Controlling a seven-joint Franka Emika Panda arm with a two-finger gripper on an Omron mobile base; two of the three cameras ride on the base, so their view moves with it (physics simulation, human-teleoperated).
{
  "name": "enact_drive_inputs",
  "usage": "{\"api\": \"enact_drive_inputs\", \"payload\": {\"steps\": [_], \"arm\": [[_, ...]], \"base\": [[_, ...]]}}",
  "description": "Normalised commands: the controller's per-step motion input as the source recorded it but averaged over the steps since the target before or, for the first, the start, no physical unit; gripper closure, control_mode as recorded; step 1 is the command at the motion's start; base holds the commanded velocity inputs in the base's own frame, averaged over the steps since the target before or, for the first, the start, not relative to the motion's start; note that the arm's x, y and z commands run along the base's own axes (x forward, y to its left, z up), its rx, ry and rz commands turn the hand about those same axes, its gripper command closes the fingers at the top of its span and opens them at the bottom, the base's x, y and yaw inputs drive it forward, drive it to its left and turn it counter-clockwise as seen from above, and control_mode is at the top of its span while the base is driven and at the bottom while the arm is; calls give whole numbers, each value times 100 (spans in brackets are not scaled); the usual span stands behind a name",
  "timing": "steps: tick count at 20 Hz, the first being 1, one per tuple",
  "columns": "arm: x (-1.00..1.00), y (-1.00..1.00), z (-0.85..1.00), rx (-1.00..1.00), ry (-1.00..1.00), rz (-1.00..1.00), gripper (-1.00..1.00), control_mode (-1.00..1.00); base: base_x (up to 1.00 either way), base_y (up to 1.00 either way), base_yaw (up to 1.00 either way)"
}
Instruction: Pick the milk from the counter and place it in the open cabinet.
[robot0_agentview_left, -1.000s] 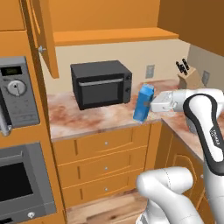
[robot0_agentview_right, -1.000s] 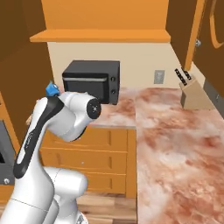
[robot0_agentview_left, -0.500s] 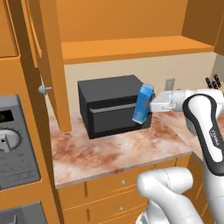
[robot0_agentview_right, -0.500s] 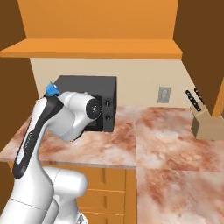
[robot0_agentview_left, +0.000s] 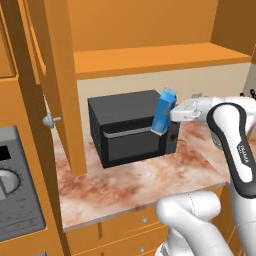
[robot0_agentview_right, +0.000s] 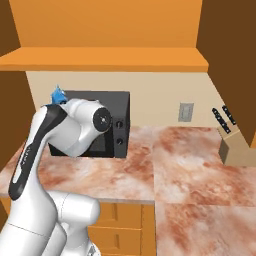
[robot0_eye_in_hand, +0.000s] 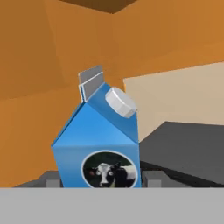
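The gripper is clamped on the milk, a bright-blue gabled carton tilted slightly. A white cap sits at 1 o'clock above its round cow picture.

marbled counter, microwave, knife block

No words or numbers can be read. The small bright-blue gable-topped milk carton bears a round picture of a black-and-white cow; the white arm's dark forearm band carries tiny lettering, probably a brand, too blurred to read.
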Motion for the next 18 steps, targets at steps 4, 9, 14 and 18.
{"api": "enact_drive_inputs", "payload": {"steps": [4, 9, 14, 18], "arm": [[0, 0, 100, -1, 0, -28, 100, -100], [0, -1, 89, -5, 0, -33, 100, -100], [-24, -26, 90, 0, 0, -22, 100, -100], [-18, -27, 72, 0, -1, -13, 100, -100]], "base": [[0, 0, 0], [0, 0, 0], [0, 0, 0], [0, 0, 0]]}}
